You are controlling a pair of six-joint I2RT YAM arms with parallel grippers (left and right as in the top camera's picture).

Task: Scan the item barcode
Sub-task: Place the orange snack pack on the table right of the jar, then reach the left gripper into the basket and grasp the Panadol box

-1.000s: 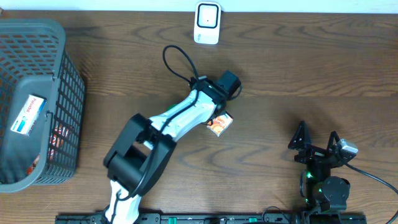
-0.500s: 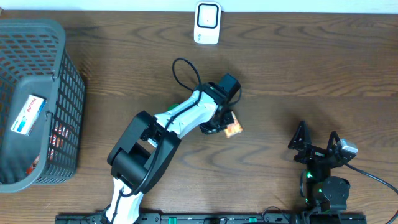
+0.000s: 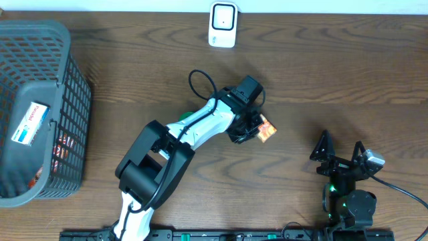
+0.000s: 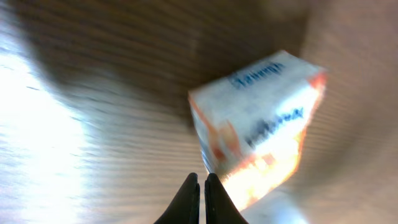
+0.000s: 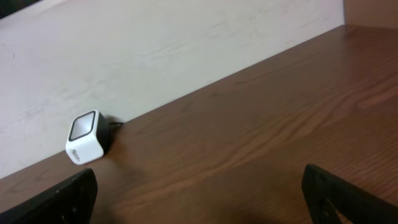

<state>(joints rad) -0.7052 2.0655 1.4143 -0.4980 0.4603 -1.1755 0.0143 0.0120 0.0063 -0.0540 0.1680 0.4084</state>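
The item, a small white and orange box (image 3: 266,129), lies on the wooden table near the middle. In the left wrist view the box (image 4: 258,118) is blurred, with blue lettering on its white face; its barcode is hidden. My left gripper (image 3: 251,128) is shut with nothing between its fingertips (image 4: 193,186), which sit right at the box's lower left edge. The white barcode scanner (image 3: 223,25) stands at the table's far edge and shows as the scanner (image 5: 87,137) in the right wrist view. My right gripper (image 3: 342,155) rests open at the front right, far from the box.
A grey mesh basket (image 3: 47,40) stands at the left edge with a white and blue packet (image 3: 30,123) and other items inside. A black cable (image 3: 199,84) loops off the left arm. A pale wall (image 5: 155,50) runs behind the scanner.
My left gripper has swung to the right, staying shut, and the box has slid and turned to the right along with it. The right arm has not moved.
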